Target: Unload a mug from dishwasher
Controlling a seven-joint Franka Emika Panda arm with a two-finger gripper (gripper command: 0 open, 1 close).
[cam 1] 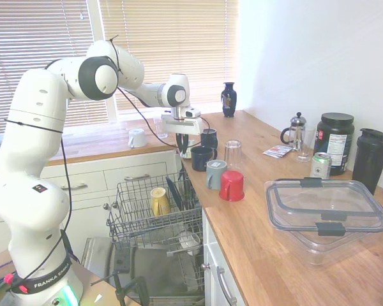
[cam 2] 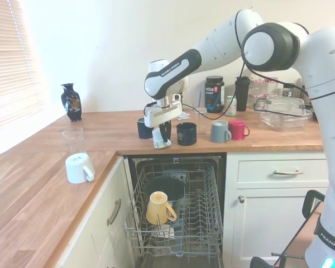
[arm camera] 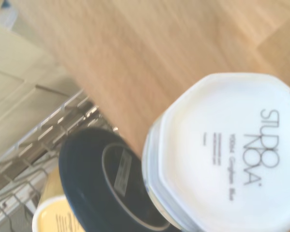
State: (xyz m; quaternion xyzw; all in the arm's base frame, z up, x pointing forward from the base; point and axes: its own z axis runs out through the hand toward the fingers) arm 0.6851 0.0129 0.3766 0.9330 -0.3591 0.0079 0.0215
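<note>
Gripper closed on the inverted pale mug, held at the worktop edge above the dishwasher rack. To finish well: lower until seated, clear of the dark blue mug, then release.

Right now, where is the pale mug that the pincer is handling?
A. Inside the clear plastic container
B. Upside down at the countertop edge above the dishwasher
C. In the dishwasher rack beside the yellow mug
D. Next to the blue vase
B: the pincer is over the pale mug, which sits base-up on the countertop edge above the dishwasher.
</note>
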